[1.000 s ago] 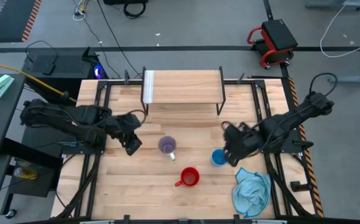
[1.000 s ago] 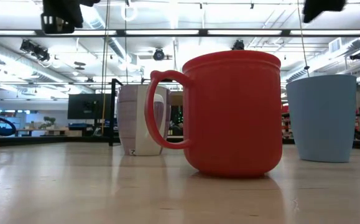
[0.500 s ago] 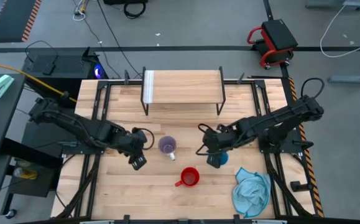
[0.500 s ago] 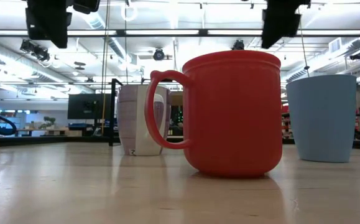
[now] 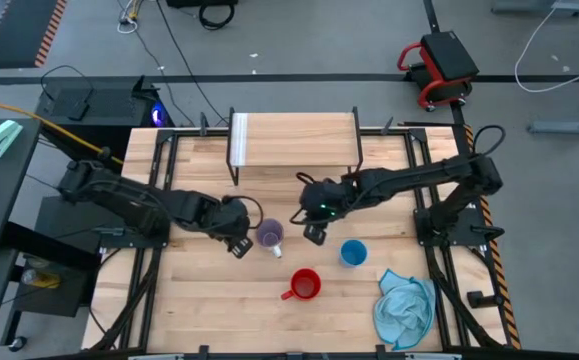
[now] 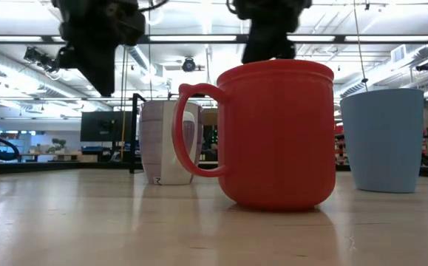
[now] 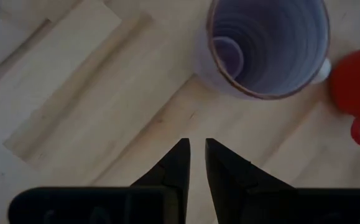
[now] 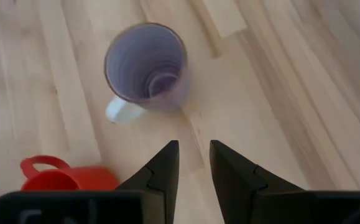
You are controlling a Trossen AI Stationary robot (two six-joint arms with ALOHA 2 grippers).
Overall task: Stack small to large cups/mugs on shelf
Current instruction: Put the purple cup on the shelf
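The purple-grey mug (image 5: 269,235) stands upright on the table's middle, with its white handle toward the near edge. The red mug (image 5: 304,285) stands nearer, and the light blue cup (image 5: 352,253) stands to its right. The shelf (image 5: 294,140) stands at the far edge with nothing on it. My left gripper (image 5: 237,240) hovers just left of the purple mug (image 7: 267,46), its fingers a narrow gap apart. My right gripper (image 5: 314,232) hovers just right of that mug (image 8: 145,65), also narrowly open. Both hang above the table in the low view.
A crumpled light blue cloth (image 5: 406,308) lies at the near right corner. Black frame rails (image 5: 164,180) run along the table's left and right sides. Bare wood lies between the mugs and the shelf.
Both arms have reached in toward the purple mug. My left gripper moved right, from the table's left part to just beside the mug. My right gripper swept left, from beside the blue cup, past it, to the mug's right. No cup has moved.
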